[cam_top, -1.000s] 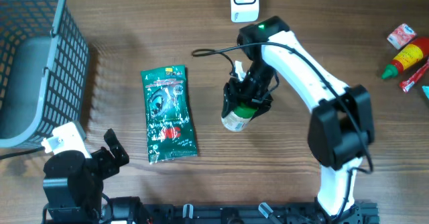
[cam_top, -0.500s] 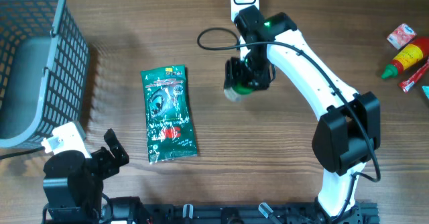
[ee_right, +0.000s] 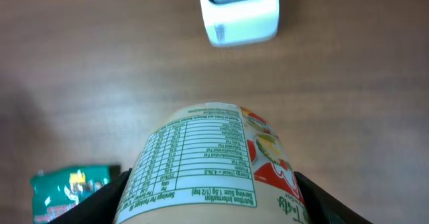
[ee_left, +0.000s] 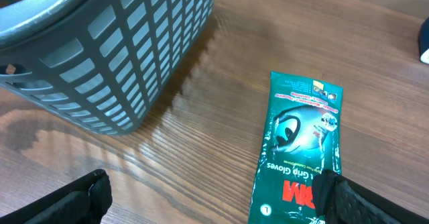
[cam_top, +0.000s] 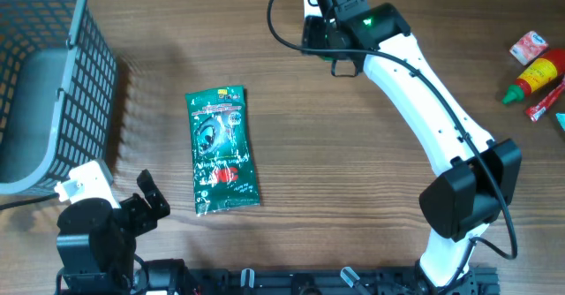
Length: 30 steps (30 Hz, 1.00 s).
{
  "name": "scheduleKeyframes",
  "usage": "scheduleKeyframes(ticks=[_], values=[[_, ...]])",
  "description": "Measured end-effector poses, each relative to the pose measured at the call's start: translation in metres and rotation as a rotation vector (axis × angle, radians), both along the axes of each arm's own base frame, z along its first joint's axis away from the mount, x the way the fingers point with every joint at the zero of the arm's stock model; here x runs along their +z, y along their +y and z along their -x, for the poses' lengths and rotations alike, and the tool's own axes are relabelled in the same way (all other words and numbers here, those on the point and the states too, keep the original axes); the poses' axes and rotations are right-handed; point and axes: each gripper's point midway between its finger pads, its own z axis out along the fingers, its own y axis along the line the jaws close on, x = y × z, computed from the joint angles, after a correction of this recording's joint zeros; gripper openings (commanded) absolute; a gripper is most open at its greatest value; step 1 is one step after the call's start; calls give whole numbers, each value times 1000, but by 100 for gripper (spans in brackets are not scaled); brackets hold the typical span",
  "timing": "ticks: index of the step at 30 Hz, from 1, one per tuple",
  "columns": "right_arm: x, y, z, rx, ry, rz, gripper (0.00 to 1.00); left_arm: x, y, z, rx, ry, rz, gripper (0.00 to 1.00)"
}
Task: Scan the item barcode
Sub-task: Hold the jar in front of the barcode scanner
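The right pincer (ee_right: pixel 211 207) is closed partway around a label-wrapped jar (ee_right: pixel 208 157), one finger on each side (the nutrition panel faces the wrist camera). It holds the jar above the surface (cam_top: pixel 371 171), near the white scanner (ee_right: pixel 239 9) at the far edge. The left pincer (ee_left: pixel 214 207) stands wide open and empty at the front left, near a green glove packet (cam_top: pixel 222 149) and a grey basket (cam_top: pixel 88 92).

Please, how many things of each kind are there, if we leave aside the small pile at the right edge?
basket: 1
glove packet: 1
scanner: 1
jar, held in the right gripper: 1
Total: 4
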Motion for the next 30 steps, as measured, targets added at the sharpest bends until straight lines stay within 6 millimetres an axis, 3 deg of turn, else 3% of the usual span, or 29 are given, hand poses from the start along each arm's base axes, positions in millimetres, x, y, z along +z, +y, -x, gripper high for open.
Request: scheduleKeyframes(ticks=[12,15,16,22,26,30], values=[[53,-2,-61,-88,-344,9,51,0,0,0,0,0,0,100],[42,-1,-81,-103,-393,38,52,0,0,0,0,0,0,100],[36,1,-97,-126,-442,44,52,0,0,0,0,-1,0,100],[-21,-3,-161,-164,-591,81,53,0,0,0,0,1,0,100],[-29,-10,-179,-179,-666,85,53,0,0,0,0,1,0,100],[-39,-13,-182,-174,-662,103,53,0,0,0,0,1,0,100]])
